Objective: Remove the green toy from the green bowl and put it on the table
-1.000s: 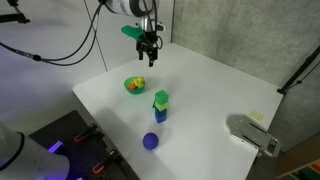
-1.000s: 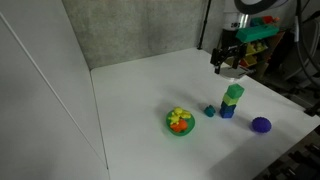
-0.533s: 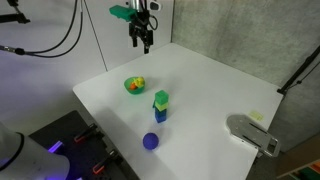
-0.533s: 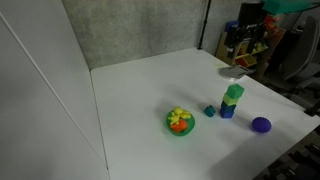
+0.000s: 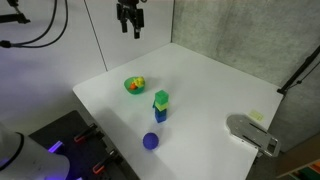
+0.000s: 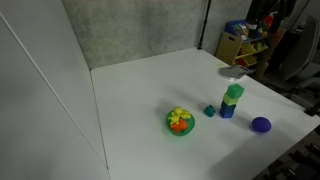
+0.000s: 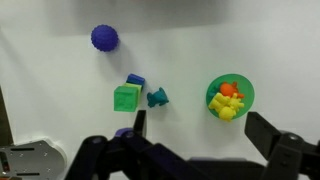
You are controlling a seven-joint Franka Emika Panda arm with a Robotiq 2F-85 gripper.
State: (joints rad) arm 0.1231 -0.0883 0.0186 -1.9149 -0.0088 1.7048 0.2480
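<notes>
The green bowl (image 7: 248,100) holds yellow and orange toys; I see no green toy inside it. It shows in both exterior views (image 5: 127,89) (image 6: 169,124). A small teal-green toy (image 7: 157,97) lies on the white table (image 7: 60,85) between the bowl and a green cube on a yellow-green cube on a blue cube (image 7: 126,98); it also shows in an exterior view (image 6: 209,111). My gripper (image 7: 200,135) is open and empty, high above the table at its far side (image 5: 128,20). It is at the top of the exterior view that shows the toy.
A purple ball (image 7: 104,38) (image 5: 150,141) (image 6: 261,125) lies in front of the cube stack (image 5: 160,104) (image 6: 232,100). A grey device (image 5: 252,133) sits at a table corner. A wall and shelves of clutter stand behind the table.
The gripper has risen, empty, from well above the table's far edge to high over it, and still shows in both exterior views. The objects have not moved.
</notes>
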